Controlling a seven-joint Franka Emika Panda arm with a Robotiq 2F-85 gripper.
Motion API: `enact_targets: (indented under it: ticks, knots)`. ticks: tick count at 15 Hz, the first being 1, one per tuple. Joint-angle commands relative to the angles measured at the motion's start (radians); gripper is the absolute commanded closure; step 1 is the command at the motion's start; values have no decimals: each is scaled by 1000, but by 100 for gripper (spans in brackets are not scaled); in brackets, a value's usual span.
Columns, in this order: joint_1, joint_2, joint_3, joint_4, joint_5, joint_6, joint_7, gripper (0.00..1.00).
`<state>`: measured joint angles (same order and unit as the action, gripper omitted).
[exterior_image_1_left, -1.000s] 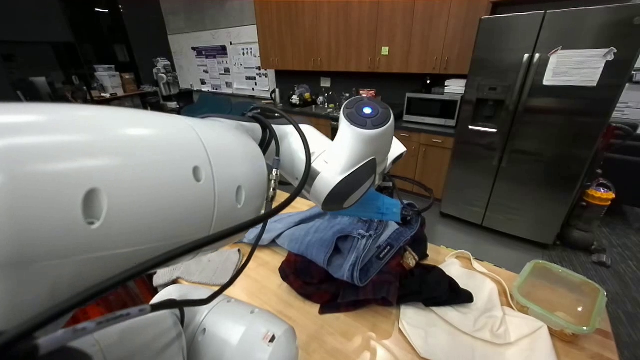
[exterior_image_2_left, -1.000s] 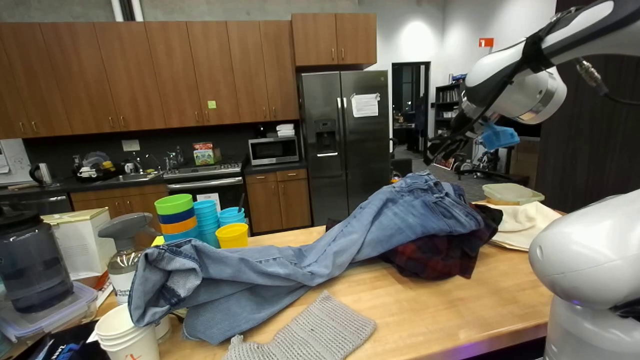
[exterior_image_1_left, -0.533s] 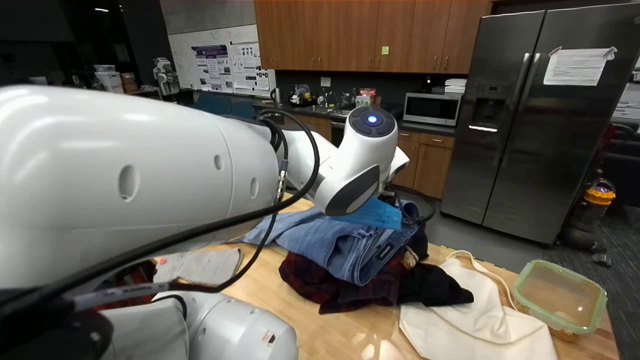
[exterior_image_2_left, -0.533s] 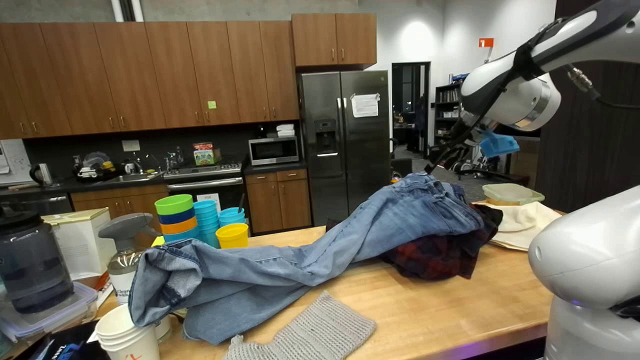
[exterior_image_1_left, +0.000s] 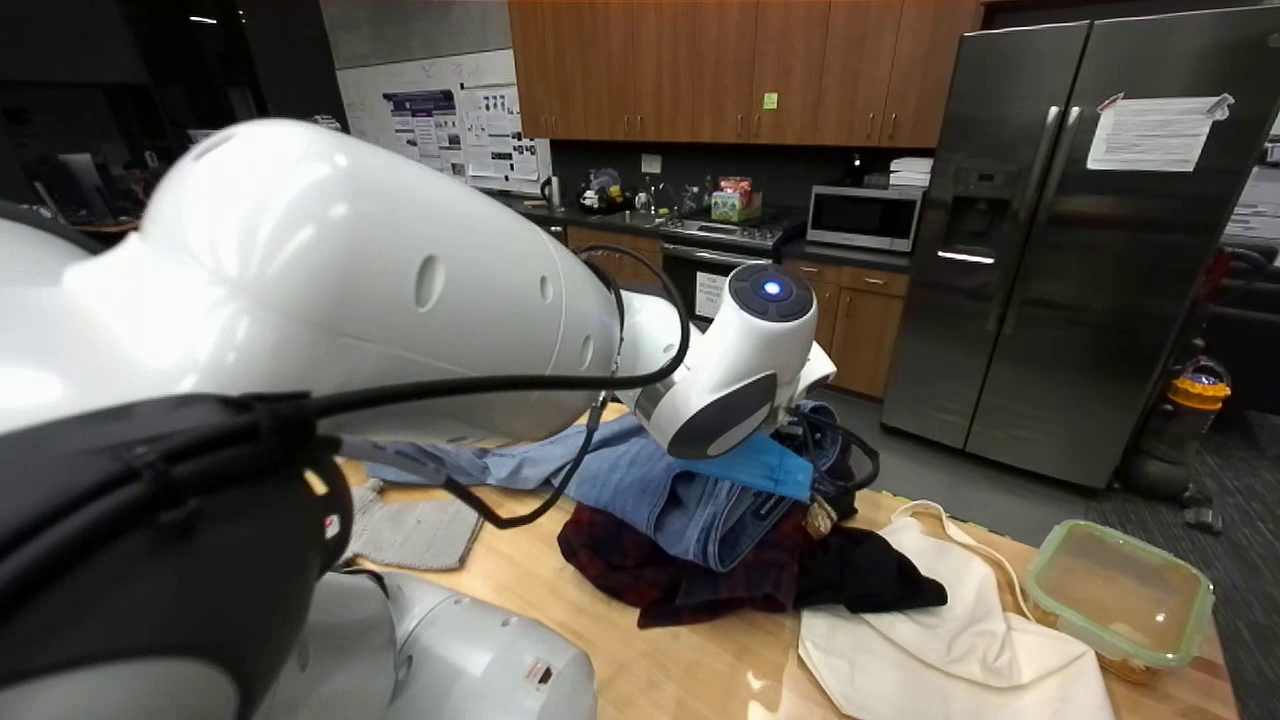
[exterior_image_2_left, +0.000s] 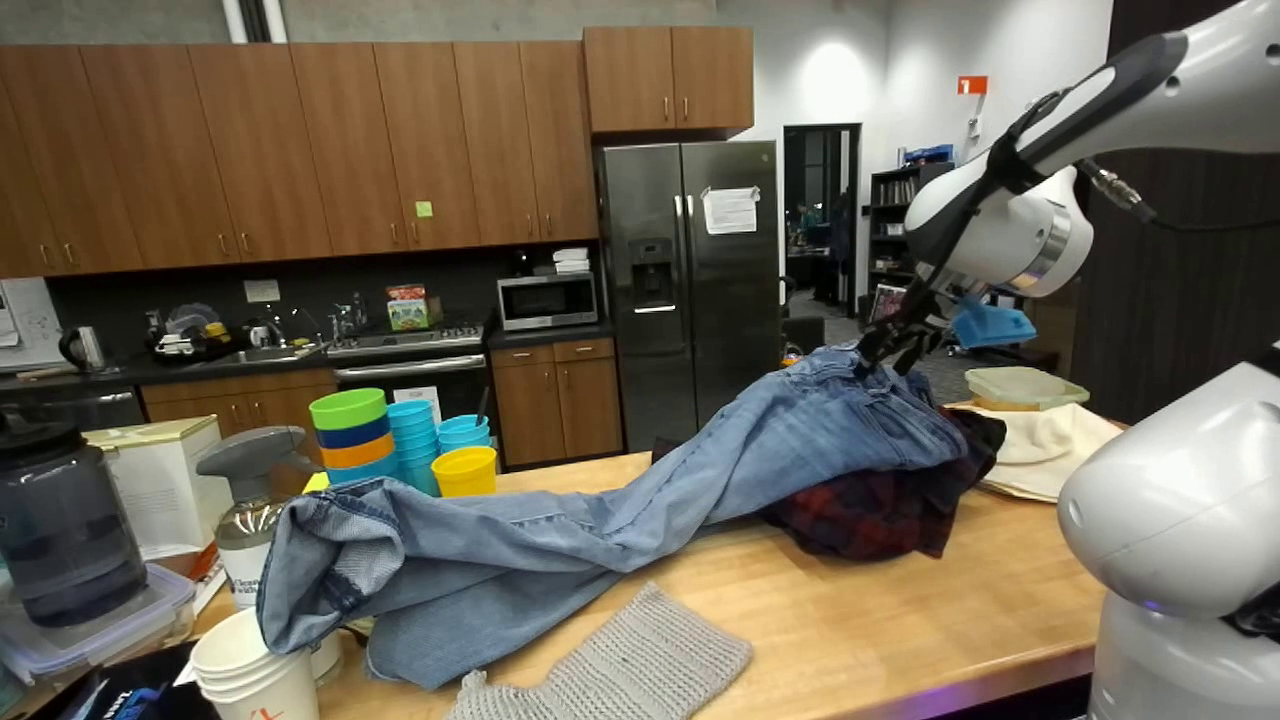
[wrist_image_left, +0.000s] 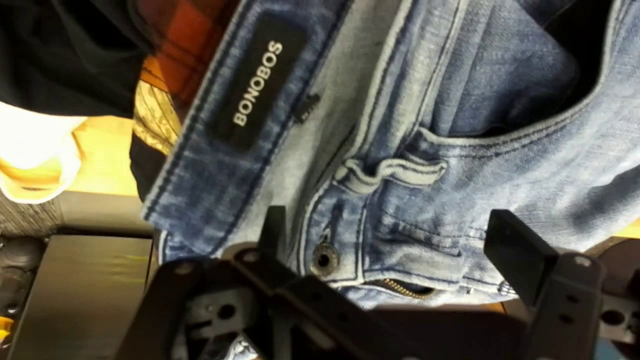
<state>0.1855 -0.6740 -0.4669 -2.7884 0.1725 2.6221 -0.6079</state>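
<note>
My black two-finger gripper (wrist_image_left: 387, 227) is spread wide w/ nothing held, at the waist of faded blue denim jeans (exterior_image_2_left: 660, 500) lying partly on dark red plaid cloth (exterior_image_2_left: 865, 515); I can't tell contact; reach prob. done, grip not yet made

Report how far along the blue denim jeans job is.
Done: the black two-finger gripper is at the waistband of the blue denim jeans. In hand: jaws apart, nothing gripped. Left, perhaps: closing on the jeans, which lie partly over dark red plaid cloth.
</note>
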Motion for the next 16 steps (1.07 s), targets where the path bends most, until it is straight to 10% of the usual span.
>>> enact_targets:
  ticks: [1, 4, 5, 16]
  knots:
    - [17, 38, -44, 1, 57, 41, -50, 0]
    - [16, 43, -67, 1, 90, 48, -74, 0]
    - [14, 43, -69, 1, 98, 46, -80, 20]
    - [4, 29, -62, 3, 117, 28, -99, 100]
